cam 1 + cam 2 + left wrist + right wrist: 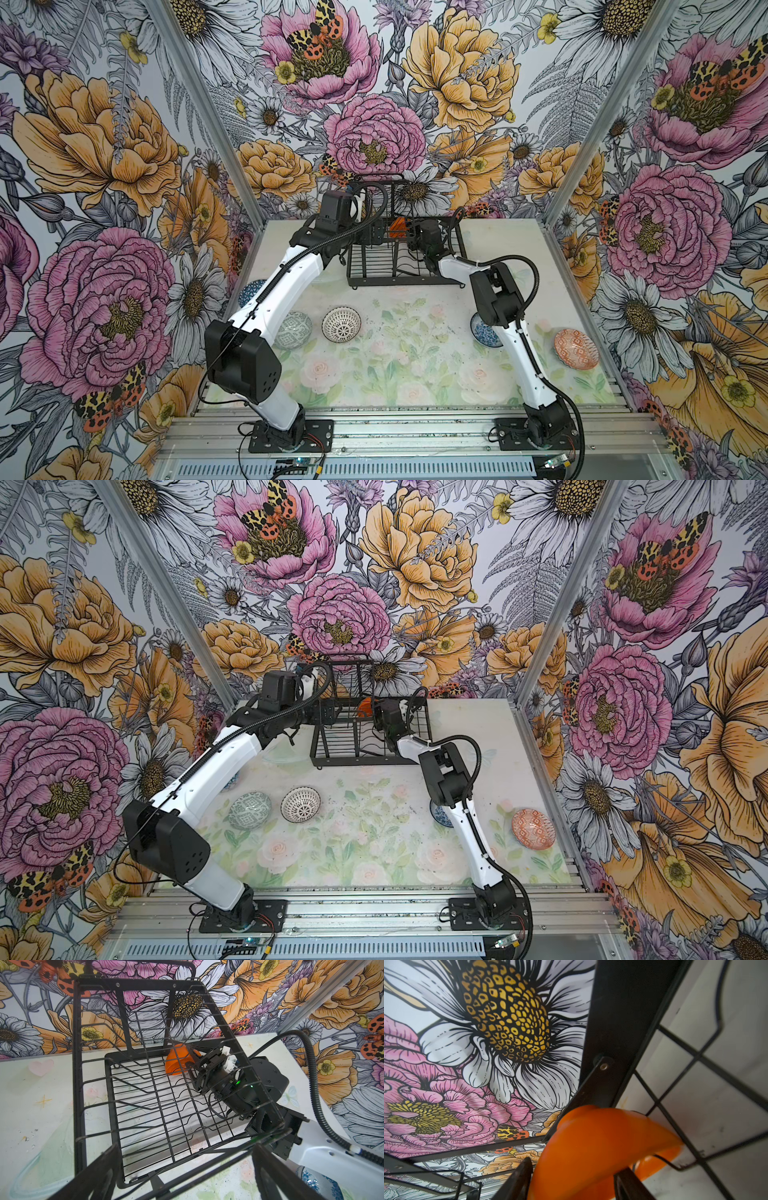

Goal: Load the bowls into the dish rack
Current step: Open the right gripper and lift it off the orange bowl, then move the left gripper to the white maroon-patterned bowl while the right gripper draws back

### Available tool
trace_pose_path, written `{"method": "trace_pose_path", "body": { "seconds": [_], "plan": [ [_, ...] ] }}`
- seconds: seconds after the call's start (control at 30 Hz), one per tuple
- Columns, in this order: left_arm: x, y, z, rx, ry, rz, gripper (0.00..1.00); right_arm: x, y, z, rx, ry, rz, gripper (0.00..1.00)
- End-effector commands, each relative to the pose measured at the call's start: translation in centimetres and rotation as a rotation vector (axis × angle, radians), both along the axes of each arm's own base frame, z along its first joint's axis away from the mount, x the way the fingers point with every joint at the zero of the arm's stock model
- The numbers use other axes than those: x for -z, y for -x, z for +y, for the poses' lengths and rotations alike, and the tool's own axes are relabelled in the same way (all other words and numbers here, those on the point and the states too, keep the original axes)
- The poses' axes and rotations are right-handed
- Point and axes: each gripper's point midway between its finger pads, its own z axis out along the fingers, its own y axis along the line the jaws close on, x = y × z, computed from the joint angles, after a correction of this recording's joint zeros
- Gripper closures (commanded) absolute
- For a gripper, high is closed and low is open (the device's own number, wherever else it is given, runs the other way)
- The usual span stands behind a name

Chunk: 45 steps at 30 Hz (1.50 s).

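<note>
The black wire dish rack (407,283) (361,763) stands at the back of the table. An orange bowl (397,224) (591,1147) stands on edge in its slots by the far wall. My right gripper (405,235) (571,1186) is inside the rack, open, its fingers either side of the bowl's rim with a slight gap. My left gripper (376,235) (187,1184) hangs open over the rack's left side, empty. On the table lie a grey-green bowl (295,330), a white lattice bowl (341,324), a red-orange bowl (576,349), a blue bowl (250,291) and a blue-white floral bowl (484,332), these two partly behind the arms.
A raised wire basket tier (382,187) tops the rack's back left. Floral walls close in the table on three sides. The aluminium rail (415,432) with both arm bases runs along the front edge.
</note>
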Motion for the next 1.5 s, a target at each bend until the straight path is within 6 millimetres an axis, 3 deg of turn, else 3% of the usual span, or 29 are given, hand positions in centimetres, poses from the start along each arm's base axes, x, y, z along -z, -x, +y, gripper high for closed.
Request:
{"method": "trace_pose_path", "body": {
  "seconds": [0.0,0.83,0.97,1.13,1.3,1.47],
  "plan": [
    [-2.3,0.4,-0.3,-0.005,0.022,-0.054,0.01,-2.3,0.1,-0.6,-0.005,0.021,-0.021,0.32],
    [-2.9,1.0,0.1,-0.005,0.029,-0.080,0.01,-5.2,1.4,-2.3,-0.001,0.062,-0.054,0.01],
    [-3.3,1.4,0.8,-0.025,0.048,-0.086,0.01,-5.7,2.0,-2.9,-0.003,0.084,-0.057,0.01],
    [-3.8,1.9,2.2,-0.071,0.079,-0.095,0.01,-6.7,3.0,-3.9,-0.023,0.122,-0.068,0.01],
    [-4.2,2.7,4.9,-0.167,0.145,-0.089,0.01,-8.2,4.8,-4.8,-0.047,0.203,-0.088,0.01],
    [-3.1,3.3,8.2,-0.295,0.194,-0.057,0.01,-9.6,6.6,-6.0,-0.088,0.309,-0.104,0.01]
  ]
}}
